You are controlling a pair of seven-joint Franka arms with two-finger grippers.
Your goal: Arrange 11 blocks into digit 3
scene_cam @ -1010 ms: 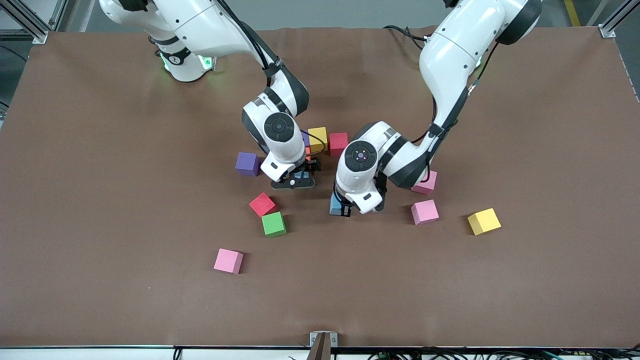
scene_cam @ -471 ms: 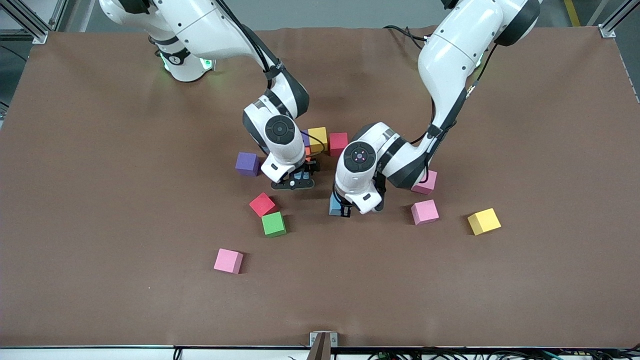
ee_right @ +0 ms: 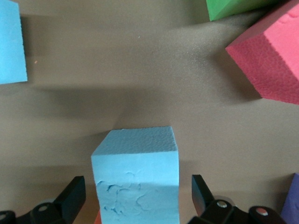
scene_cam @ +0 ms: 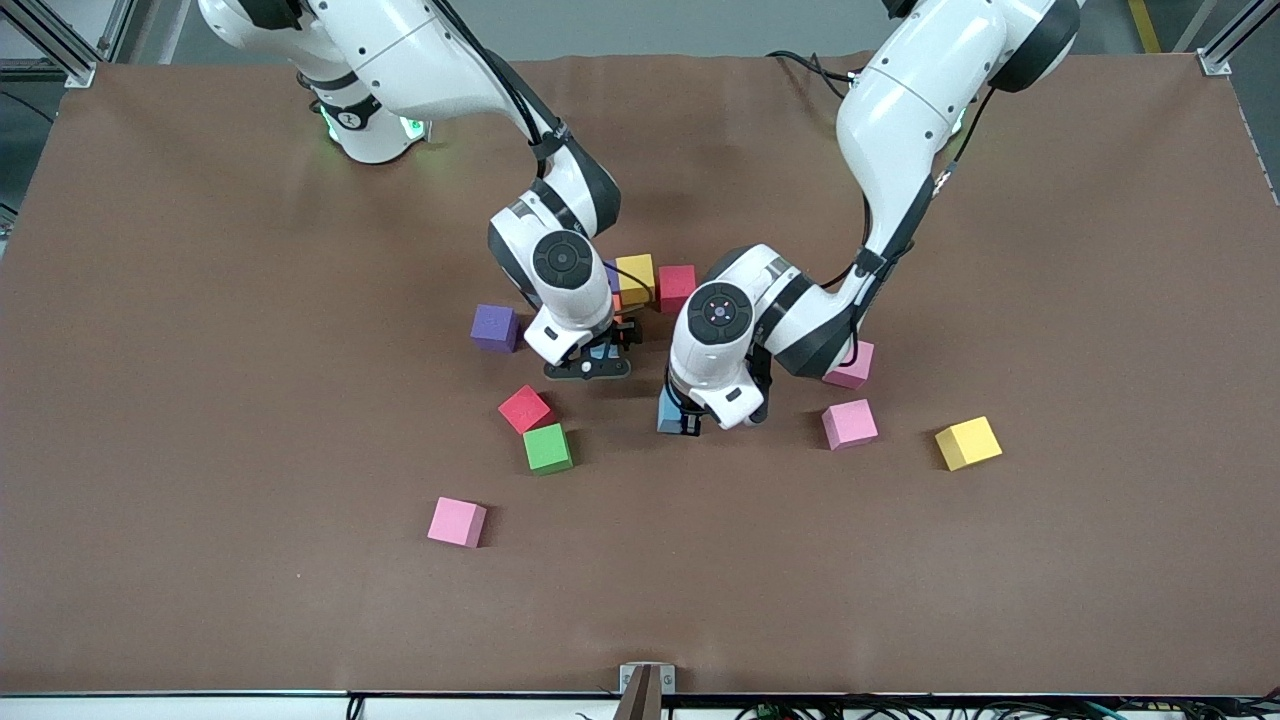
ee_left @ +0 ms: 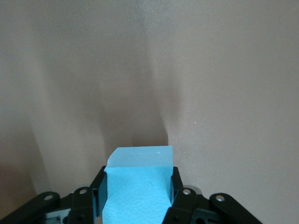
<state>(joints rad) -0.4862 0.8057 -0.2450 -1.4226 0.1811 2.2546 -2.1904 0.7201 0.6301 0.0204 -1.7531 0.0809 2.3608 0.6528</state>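
Blue block (ee_left: 138,186) clamped in left jaws, another (ee_right: 135,179) between wide right jaws.

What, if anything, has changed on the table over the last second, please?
Almost nothing. The left hand stays shut on its blue block; the right hand stays open around another blue block. The loose blocks have not moved.

One camera sits high up and looks down at the whole brown table (scene_cam: 200,400), facing the two robots. Each arm also has a small camera on its wrist, looking down from very close. Both the high view and the left wrist view show the blue block (scene_cam: 668,412) (ee_left: 138,186) in the left gripper (scene_cam: 680,420) (ee_left: 138,196).
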